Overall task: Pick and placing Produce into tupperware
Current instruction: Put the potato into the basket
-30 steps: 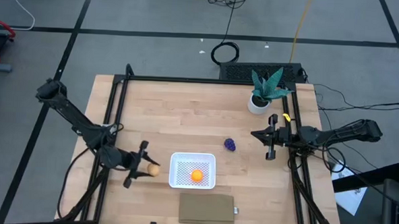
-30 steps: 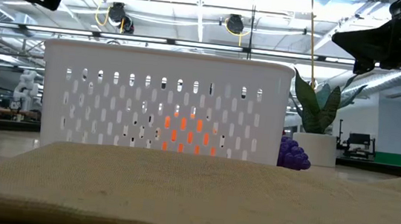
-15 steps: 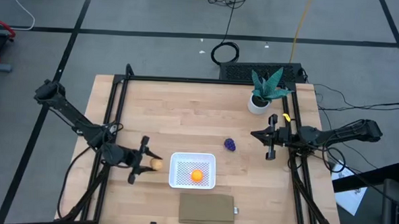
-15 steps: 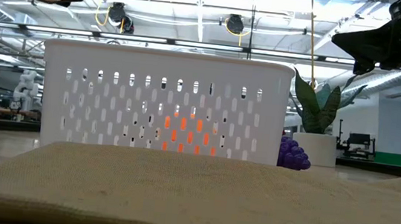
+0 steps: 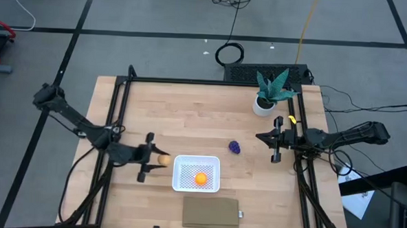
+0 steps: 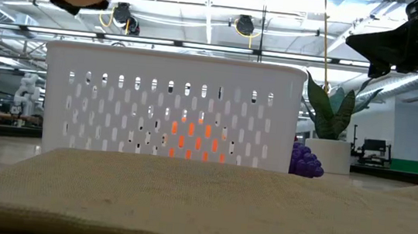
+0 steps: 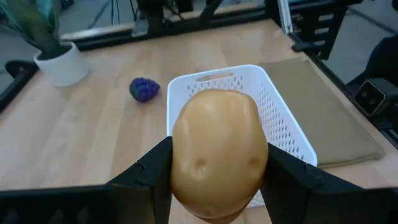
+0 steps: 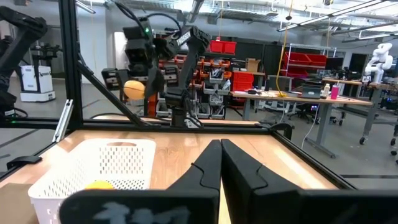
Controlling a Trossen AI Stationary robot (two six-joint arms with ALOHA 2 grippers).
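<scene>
The tan-brown potato [image 7: 216,153] sits clamped between the fingers of my left gripper [image 5: 154,161], lifted above the table just beside the left wall of the white perforated basket [image 5: 215,167], clear of its rim. Inside the basket lies the orange piece [image 5: 201,178], while the purple grape bunch [image 5: 235,148] rests on the wooden table [image 5: 189,120] between the basket and my right gripper [image 5: 275,139]. That one waits, fingers pressed together on nothing, near the potted plant [image 5: 269,93]; a tan pad [image 5: 211,212] lies just beside the basket.
</scene>
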